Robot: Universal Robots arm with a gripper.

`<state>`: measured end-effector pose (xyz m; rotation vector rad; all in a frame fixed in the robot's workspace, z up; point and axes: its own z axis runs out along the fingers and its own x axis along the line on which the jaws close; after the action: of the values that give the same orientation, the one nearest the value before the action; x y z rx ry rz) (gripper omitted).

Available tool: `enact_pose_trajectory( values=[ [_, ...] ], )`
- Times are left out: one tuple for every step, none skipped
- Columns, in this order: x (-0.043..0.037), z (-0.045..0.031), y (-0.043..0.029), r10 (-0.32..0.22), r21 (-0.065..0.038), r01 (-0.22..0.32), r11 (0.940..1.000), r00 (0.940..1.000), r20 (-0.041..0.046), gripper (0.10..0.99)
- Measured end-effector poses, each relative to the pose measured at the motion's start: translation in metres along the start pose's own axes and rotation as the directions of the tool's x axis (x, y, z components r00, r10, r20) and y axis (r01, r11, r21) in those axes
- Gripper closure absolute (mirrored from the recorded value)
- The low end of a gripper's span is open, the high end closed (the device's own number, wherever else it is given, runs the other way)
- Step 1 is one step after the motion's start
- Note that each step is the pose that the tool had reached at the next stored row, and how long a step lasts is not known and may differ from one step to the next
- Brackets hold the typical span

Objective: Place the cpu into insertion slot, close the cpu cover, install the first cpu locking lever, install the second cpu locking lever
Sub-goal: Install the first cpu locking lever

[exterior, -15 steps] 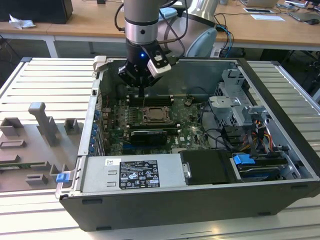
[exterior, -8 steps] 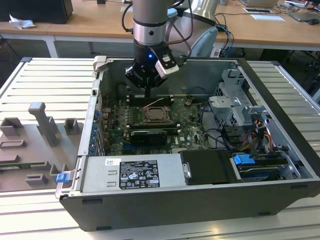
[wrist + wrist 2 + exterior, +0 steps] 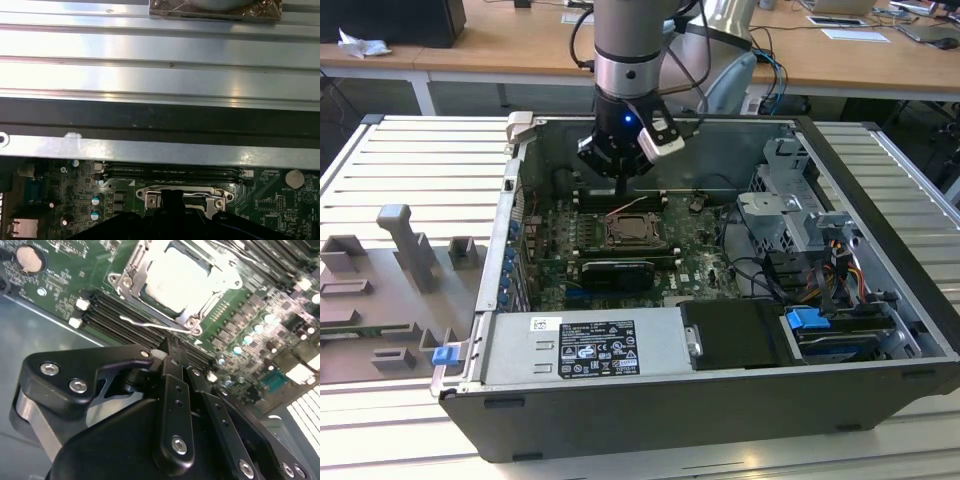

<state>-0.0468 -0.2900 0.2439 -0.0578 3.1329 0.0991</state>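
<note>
Gripper (image 3: 172,352) clenched, seemingly empty, poised at the 12 o'clock edge of the slot (image 3: 632,232), cpu (image 3: 175,277) already seated under the closed cover (image 3: 131,271), fingertips beside a thin lever (image 3: 155,326), presumably for latching.

A ribbed silvery metal table (image 3: 160,55) spans the picture from nine to three o'clock, with a shiny wrapped object (image 3: 215,9) at twelve o'clock. Towards six o'clock from it run the dark case wall (image 3: 160,122) and a bright metal case rim (image 3: 160,150), then the green circuit board (image 3: 272,205), which carries long black memory slots (image 3: 172,172), a round coin battery (image 3: 294,178) at four o'clock and blue-topped capacitors (image 3: 95,201) at eight o'clock. At six o'clock the silvery cover frame (image 3: 182,196) of the socket lies just beside the black gripper body (image 3: 170,222), which hides its near edge.
</note>
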Motion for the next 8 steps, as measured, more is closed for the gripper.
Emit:
enact_pose_trajectory(
  values=[
    [-0.0037, 0.0015, -0.0001, 0.000, 0.000, 0.000, 1.0000, 1.0000, 0.0000, 0.980],
    [-0.0072, 0.0034, -0.0002, 0.000, 0.000, 0.000, 1.0000, 1.0000, 0.0000, 0.980],
    [-0.0108, 0.0054, -0.0003, 0.000, 0.000, 0.000, 1.0000, 1.0000, 0.0001, 0.980],
    [-0.0128, 0.0068, -0.0004, 0.000, 0.000, 0.000, 1.0000, 1.0000, 0.0001, 0.980],
    [-0.0138, 0.0084, -0.0004, -0.001, 0.000, 0.001, 1.0000, 1.0000, 0.0000, 0.980],
    [-0.0138, 0.0093, -0.0003, -0.008, -0.002, 0.008, 1.0000, 1.0000, -0.0002, 0.980],
    [-0.0138, 0.0102, -0.0004, -0.013, -0.004, 0.013, 0.9999, 0.9999, -0.0002, 0.980],
    [-0.0144, 0.0117, -0.0003, -0.014, -0.005, 0.014, 0.9999, 0.9999, -0.0002, 0.980]
  ],
)
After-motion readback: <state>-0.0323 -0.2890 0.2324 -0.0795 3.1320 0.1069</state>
